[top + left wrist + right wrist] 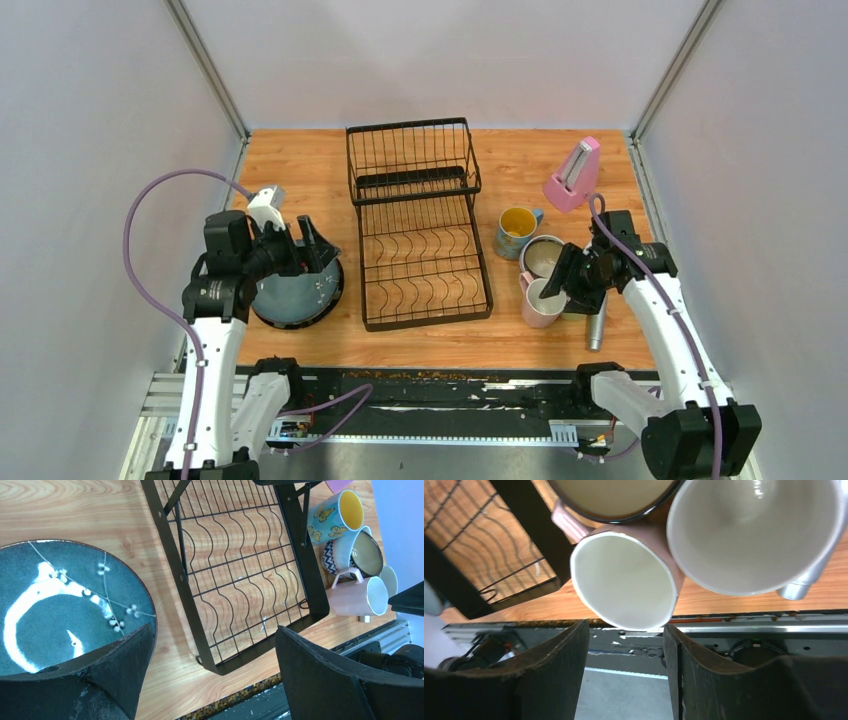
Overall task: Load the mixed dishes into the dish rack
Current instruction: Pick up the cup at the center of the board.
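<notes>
The black wire dish rack (420, 230) stands mid-table with nothing in it. To its left lies a dark blue-grey speckled plate (290, 302). My left gripper (322, 255) hovers over the plate's right edge, wide open; in the left wrist view the plate (60, 605) sits beside the left finger and nothing is between the jaws (212, 630). Right of the rack cluster a blue mug (515, 230), a patterned mug (543, 257) and a pink mug (540, 303). My right gripper (625, 627) is open, its tips just short of the pink mug's rim (624, 580). A pale mug (754, 535) touches the pink one.
A pink metronome (573, 175) stands at the back right. A silver-grey microphone (596, 325) lies under my right arm, next to the mugs. The rack's near corner (220, 665) lies close to the left gripper. Grey walls close in both sides.
</notes>
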{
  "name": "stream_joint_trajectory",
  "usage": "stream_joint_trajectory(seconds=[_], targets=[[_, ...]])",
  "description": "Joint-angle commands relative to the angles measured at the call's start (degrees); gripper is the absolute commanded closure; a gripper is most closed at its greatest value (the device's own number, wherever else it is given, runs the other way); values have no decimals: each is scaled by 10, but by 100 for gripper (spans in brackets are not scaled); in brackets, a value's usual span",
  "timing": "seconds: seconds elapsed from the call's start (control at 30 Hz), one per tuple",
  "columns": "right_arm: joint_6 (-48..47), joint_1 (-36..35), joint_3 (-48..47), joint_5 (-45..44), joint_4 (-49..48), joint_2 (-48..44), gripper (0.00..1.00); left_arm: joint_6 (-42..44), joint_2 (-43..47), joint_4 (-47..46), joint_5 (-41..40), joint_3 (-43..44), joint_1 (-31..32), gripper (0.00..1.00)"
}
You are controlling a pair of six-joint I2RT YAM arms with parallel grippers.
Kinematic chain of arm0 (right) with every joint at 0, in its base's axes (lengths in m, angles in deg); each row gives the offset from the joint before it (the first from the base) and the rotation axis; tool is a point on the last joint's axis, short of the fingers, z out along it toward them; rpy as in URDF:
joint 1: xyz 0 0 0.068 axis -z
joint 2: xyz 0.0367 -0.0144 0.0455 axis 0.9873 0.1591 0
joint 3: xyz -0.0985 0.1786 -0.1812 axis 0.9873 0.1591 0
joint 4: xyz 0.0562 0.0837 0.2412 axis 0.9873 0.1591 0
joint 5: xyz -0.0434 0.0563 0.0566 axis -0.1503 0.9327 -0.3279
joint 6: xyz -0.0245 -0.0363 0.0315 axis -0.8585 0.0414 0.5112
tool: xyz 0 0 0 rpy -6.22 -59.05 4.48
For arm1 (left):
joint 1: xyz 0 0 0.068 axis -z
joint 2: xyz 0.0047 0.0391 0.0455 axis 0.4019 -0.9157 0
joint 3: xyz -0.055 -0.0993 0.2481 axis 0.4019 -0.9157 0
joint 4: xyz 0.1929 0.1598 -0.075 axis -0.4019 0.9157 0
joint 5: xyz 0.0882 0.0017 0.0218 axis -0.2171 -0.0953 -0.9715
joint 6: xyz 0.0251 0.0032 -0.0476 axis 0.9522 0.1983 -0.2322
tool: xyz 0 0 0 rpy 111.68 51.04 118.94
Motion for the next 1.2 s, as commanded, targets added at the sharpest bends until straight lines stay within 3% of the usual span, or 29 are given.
stream_joint_trajectory(seconds=[0.0, 0.2, 0.7, 1.0, 1.17], targets=[[53, -37, -17, -84, 27, 7, 44, 13, -9, -3, 14, 7, -3, 4], [93, -64, -12, -135, 24, 16, 43, 17, -16, -3, 26, 8, -3, 6], [122, -65, 46, -114, -80, 24, 48, 8, -1, 1, 33, 5, -2, 12], [122, -71, 59, -115, -93, 44, 54, 2, 7, 1, 24, -12, -2, 12], [112, -90, 59, -116, -97, 73, 67, 5, -15, -1, 54, -3, -2, 13]])
